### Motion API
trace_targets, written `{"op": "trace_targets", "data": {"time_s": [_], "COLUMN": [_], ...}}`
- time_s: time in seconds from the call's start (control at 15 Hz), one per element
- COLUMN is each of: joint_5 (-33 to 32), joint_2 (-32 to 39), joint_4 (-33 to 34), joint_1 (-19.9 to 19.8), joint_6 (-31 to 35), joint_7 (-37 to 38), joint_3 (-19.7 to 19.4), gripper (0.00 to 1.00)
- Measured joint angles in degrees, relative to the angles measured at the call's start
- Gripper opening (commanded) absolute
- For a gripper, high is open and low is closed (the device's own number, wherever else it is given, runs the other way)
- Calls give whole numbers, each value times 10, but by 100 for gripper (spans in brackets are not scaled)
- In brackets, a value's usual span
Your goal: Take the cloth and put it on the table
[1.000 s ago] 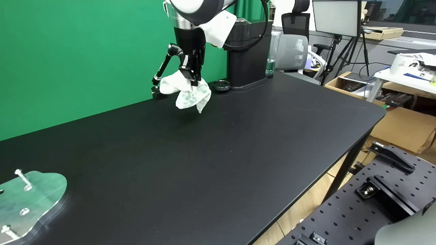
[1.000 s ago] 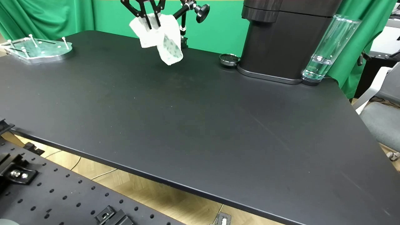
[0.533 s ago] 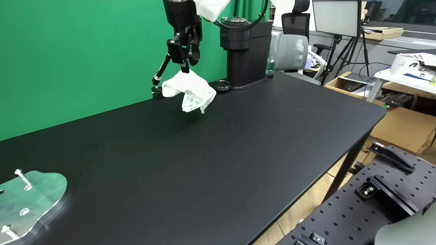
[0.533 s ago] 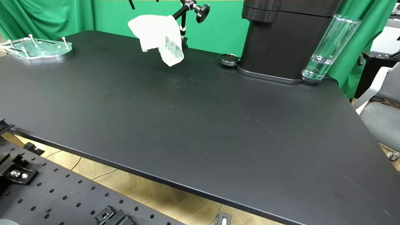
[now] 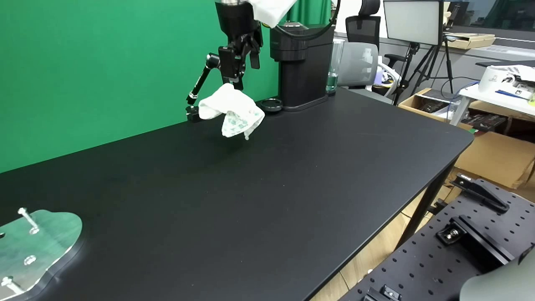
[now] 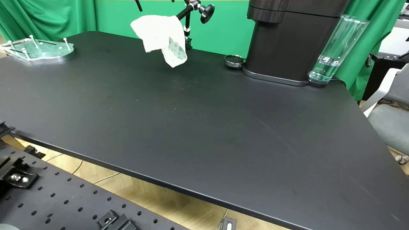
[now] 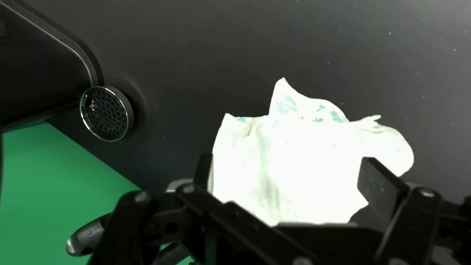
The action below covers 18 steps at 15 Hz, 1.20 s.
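Lifted since a second ago, our black two-fingered gripper (image 7: 287, 173) now hovers just above the crumpled white cloth with green printed patches (image 6: 161, 32), its jaws spread wide and holding nothing; then it was down against that cloth. The cloth lies nearly where it was, apparently slung over the black jointed metal stand (image 5: 202, 80) at the rear edge of the matte black table (image 6: 223, 143). Whether its dangling corner touches the table we cannot tell. To us the change means the cloth is neither taken nor laid down: we would have to come down astride it, close on it and draw it off the stand. Farther along that rear edge sit a round perforated metal disc (image 6: 234, 61) and a tall black machine (image 6: 294, 41), with a clear cylinder (image 6: 335, 51) beside it, near the corner.
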Motion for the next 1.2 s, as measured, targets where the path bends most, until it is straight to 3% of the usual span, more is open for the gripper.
{"op": "trace_targets", "data": {"time_s": [0.33, 0.4, 0.53, 1.2], "joint_5": [0, 0, 0, 2], "joint_2": [32, 38, 49, 85], "joint_4": [0, 0, 0, 6], "joint_1": [-4, -4, -4, -13], "joint_6": [12, 14, 19, 43], "joint_7": [0, -1, -1, -31], "joint_3": [-1, -1, -1, -9], "gripper": [99, 74, 70, 2]}}
